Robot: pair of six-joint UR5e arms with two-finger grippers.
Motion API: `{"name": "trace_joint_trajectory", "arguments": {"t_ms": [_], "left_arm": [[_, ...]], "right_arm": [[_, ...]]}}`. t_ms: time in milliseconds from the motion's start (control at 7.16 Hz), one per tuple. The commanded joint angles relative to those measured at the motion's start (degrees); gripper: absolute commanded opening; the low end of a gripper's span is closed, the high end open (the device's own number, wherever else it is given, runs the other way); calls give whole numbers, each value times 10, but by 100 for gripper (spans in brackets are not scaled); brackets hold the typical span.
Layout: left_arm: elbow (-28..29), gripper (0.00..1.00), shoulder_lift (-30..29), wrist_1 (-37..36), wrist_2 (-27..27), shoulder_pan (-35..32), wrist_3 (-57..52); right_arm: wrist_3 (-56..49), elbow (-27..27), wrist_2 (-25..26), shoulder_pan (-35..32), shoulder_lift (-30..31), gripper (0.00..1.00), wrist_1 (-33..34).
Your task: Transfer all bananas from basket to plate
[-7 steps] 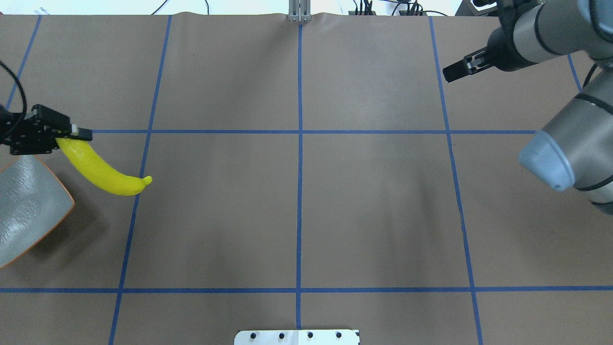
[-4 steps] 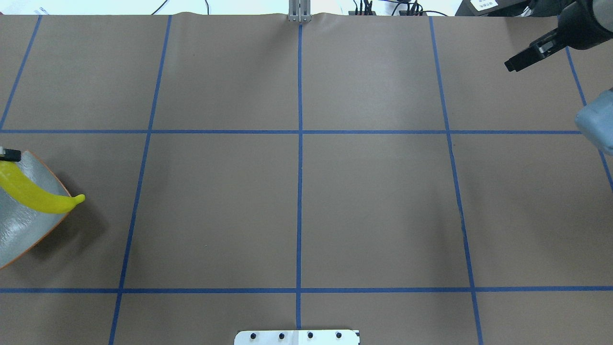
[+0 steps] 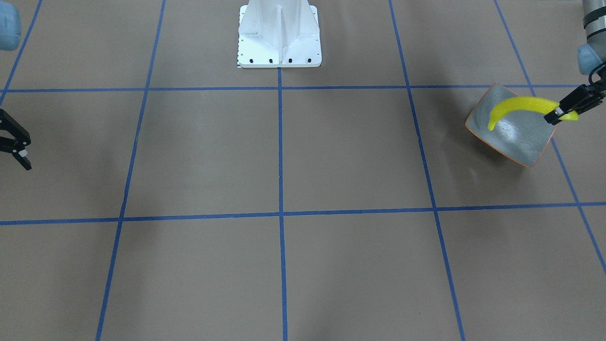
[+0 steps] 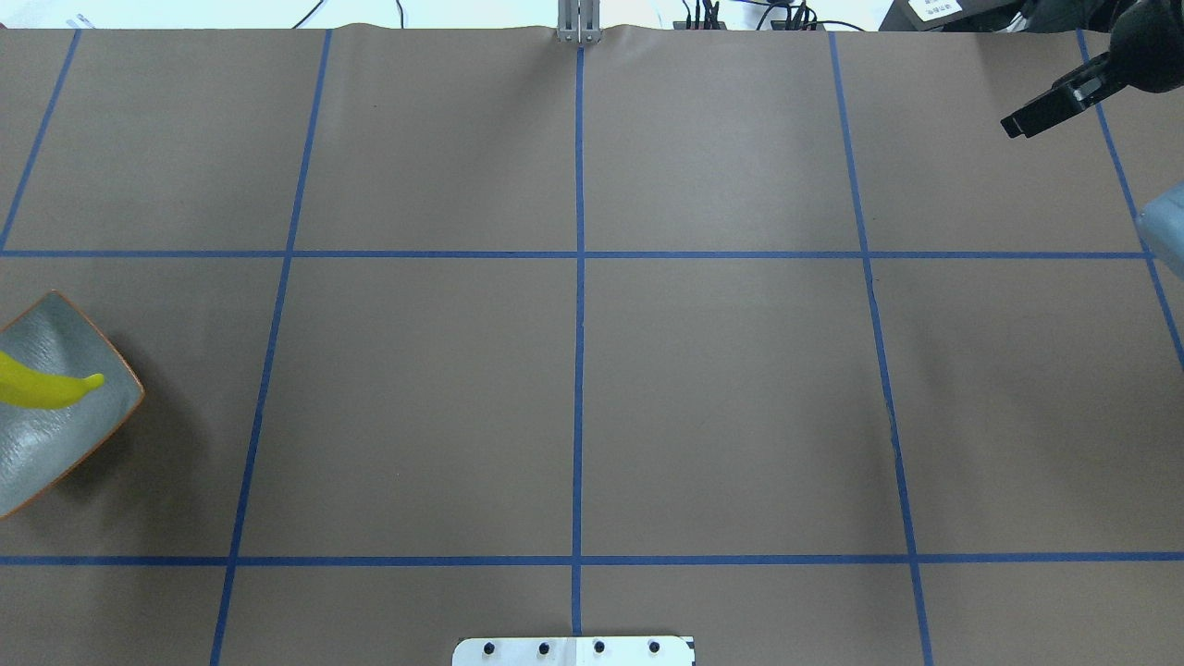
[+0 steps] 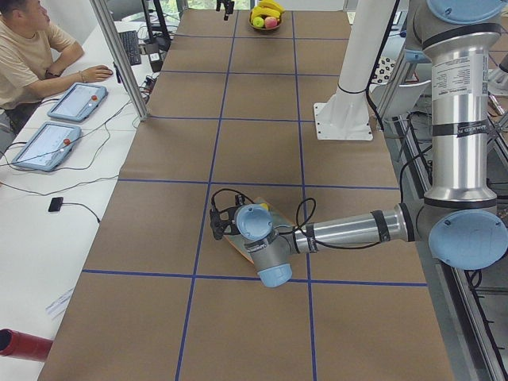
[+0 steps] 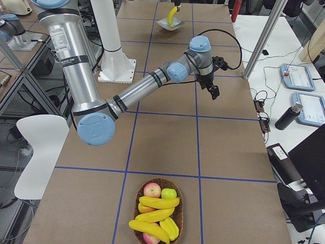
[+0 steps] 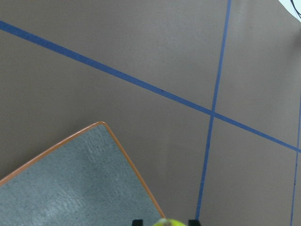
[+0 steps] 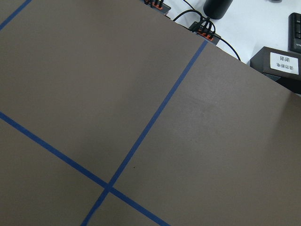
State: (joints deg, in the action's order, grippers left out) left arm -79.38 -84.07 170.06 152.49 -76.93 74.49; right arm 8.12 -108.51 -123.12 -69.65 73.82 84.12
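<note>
My left gripper is shut on one end of a yellow banana and holds it over the grey-green plate with the orange rim. In the overhead view only the banana's free end shows over the plate; the gripper is out of that view. The left wrist view shows a plate corner and the banana's tip. My right gripper is open and empty, far from the plate; it also shows in the overhead view. Other bananas lie in the basket.
The wicker basket also holds apples and stands at the table's end on my right. The robot's white base is at the table's edge. An operator sits at a side desk with tablets.
My left gripper has carried the banana leftward over the plate and has left the overhead view. My right gripper has drawn back toward the far right corner.
</note>
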Motion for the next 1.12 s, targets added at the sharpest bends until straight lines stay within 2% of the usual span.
{"name": "trace_joint_trajectory", "arguments": {"t_ms": [0, 279, 559, 699, 838, 978], "left_arm": [[14, 64, 0, 17, 1, -1, -22], [13, 81, 0, 40, 1, -1, -22], [-8, 92, -5, 42, 2, -1, -22], [-31, 99, -15, 39, 2, -1, -18], [-53, 99, -28, 36, -2, -2, -21], [-64, 99, -42, 35, -8, -2, -23]], "right_arm": [[0, 0, 0, -2, -1, 100, 0], [0, 0, -3, -9, -2, 100, 1], [-19, 4, -4, -24, 0, 100, 3], [-51, 24, -31, -46, 1, 100, 4], [-95, 42, -61, -73, 18, 99, 4], [-150, 50, -69, -104, 52, 99, 3]]}}
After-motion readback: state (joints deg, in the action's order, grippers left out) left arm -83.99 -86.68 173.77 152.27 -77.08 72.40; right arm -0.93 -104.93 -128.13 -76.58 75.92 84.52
